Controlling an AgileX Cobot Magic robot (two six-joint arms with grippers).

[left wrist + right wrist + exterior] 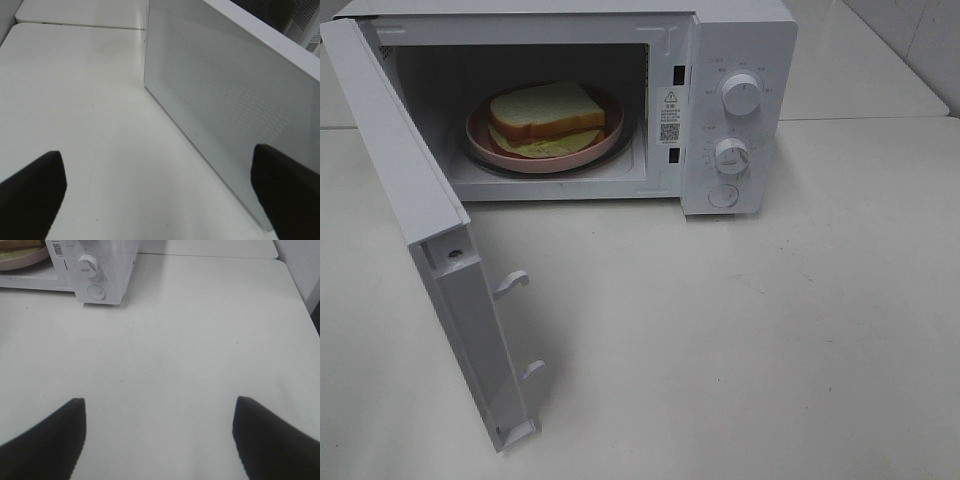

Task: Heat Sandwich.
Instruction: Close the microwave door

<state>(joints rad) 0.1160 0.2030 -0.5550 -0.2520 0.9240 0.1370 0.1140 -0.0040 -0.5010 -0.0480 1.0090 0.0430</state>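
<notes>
Inside the white microwave point(740, 40), at the upper centre of the high view, the sandwich point(548, 110) is seen lying on a round pink plate point(495, 148), which rests on the cavity floor. The plate is set back from the opening, presumably so that the door point(420, 200) can be swung shut without catching it. The door stands wide open, hinged at the upper left and reaching toward the lower left of the frame, with its latch hooks point(512, 283) projecting over the table point(770, 350).

Neither arm is shown in the high view. The left gripper point(157, 170) is seen only in its wrist view: its dark fingers point(35, 195) are spread wide with nothing between them. The mesh-patterned outer face of the door is framed just ahead, close to one finger. It is judged to be placed there so that the door can be pushed closed from outside.

The right gripper point(159, 412) is likewise held wide and empty above bare tabletop, well apart from the control panel. The upper knob point(741, 93), lower knob point(731, 155) and round button point(723, 196) are unobstructed, and that arm is judged to be kept ready for the dials. Loading appears done; closing the door and setting the timer are not yet done.
</notes>
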